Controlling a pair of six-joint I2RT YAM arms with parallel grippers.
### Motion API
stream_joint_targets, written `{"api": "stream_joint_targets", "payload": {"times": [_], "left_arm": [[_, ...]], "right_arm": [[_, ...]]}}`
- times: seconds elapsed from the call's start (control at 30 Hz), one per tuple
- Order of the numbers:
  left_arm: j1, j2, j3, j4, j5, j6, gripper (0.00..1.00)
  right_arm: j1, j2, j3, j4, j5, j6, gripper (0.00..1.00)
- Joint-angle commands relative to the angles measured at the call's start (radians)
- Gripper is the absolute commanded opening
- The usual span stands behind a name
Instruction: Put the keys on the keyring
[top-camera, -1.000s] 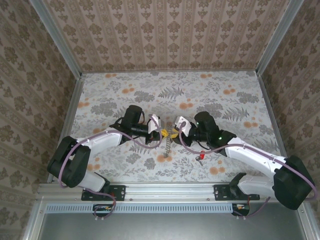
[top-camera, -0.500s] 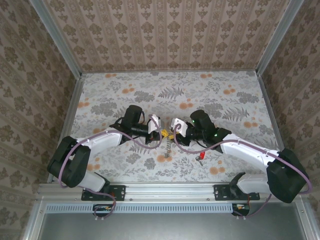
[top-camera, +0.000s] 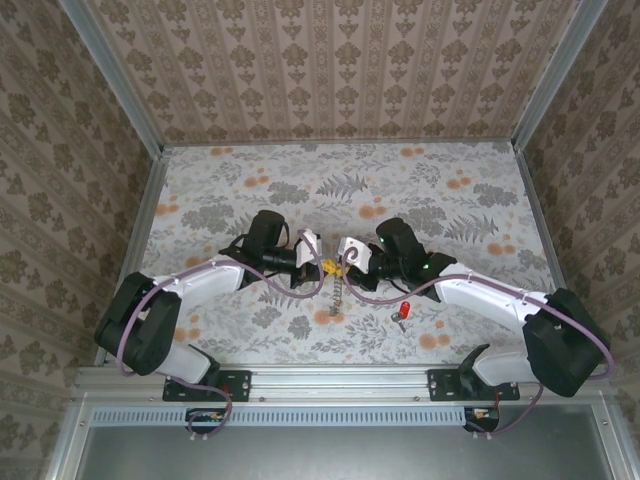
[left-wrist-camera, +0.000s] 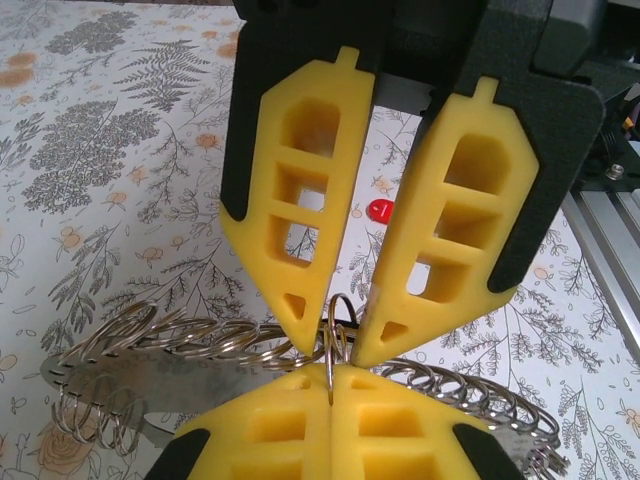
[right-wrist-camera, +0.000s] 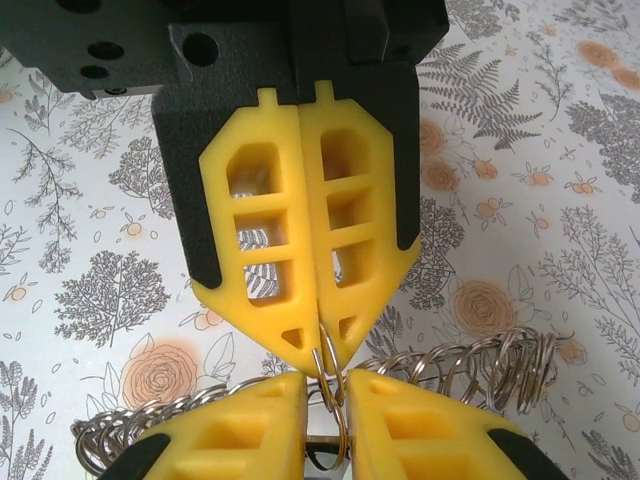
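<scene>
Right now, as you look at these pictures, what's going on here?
At the middle of the floral table, the left gripper has its fingers shut on one small ring of the keyring. The right gripper faces it, fingers slightly apart on either side of that same ring. The red-headed key lies loose on the table on the right gripper's side, not yet on the keyring.

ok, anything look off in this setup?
Nothing spilled or damaged. One oddity: the red key lies loose on the table beside the right arm, away from the keyring that the left gripper pinches.
</scene>
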Motion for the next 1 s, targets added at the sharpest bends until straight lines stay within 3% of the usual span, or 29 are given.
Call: {"api": "stream_joint_targets", "payload": {"times": [0.0,0.37,0.63,0.97], "left_arm": [[-0.007,-0.028,0.034,-0.024,0.038,0.029,0.0],[-0.006,-0.03,0.037,-0.035,0.021,0.025,0.0],[-0.012,-0.029,0.053,-0.069,-0.008,0.033,0.08],[-0.026,-0.012,0.086,-0.128,-0.028,0.058,0.1]], "right_arm": [[-0.012,0.014,0.032,-0.015,-0.023,-0.024,0.18],[-0.013,0.006,0.033,-0.033,-0.033,-0.045,0.0],[-0.013,0.005,0.059,-0.071,-0.04,-0.045,0.0],[-0.009,0.009,0.08,-0.106,-0.021,-0.037,0.0]]}}
